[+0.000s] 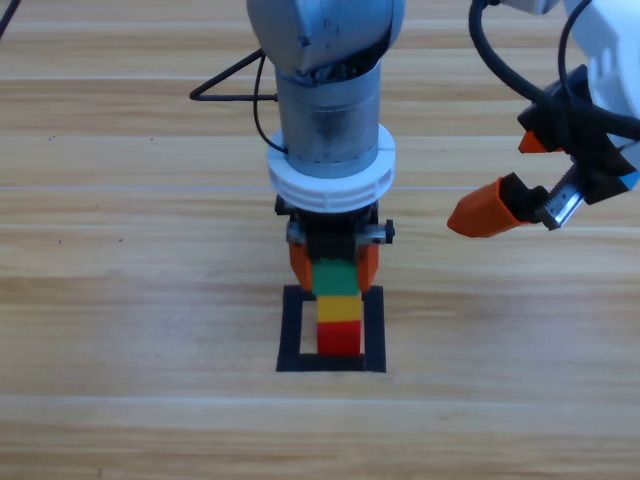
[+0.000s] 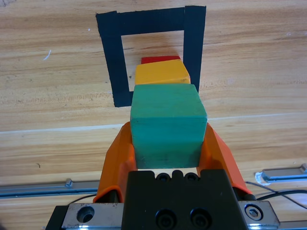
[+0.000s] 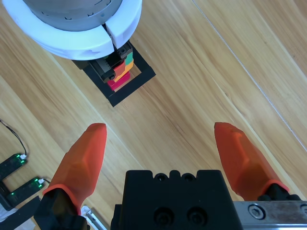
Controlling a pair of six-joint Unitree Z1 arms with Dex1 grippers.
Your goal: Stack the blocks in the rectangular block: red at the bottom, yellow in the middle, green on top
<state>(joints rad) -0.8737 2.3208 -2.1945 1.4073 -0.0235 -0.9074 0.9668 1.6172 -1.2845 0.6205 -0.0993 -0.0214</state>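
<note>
We see the left gripper (image 1: 335,268) over the rectangular block (image 1: 290,330), its jaws closed on either side of the green cube (image 1: 336,276). That cube sits directly above the yellow cube (image 1: 339,308), which rests on the red cube (image 1: 340,338) inside the tape outline on the table (image 1: 120,330). From the left wrist view, green (image 2: 168,123) lies squarely between the jaws, with the stack running straight down beneath it. We judge the release turns on that vertical alignment. The right gripper (image 1: 515,180) waits well apart to the right, jaws wide.

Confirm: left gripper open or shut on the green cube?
Shut on it: left gripper has an orange jaw pressed against each side of the green cube.
</note>
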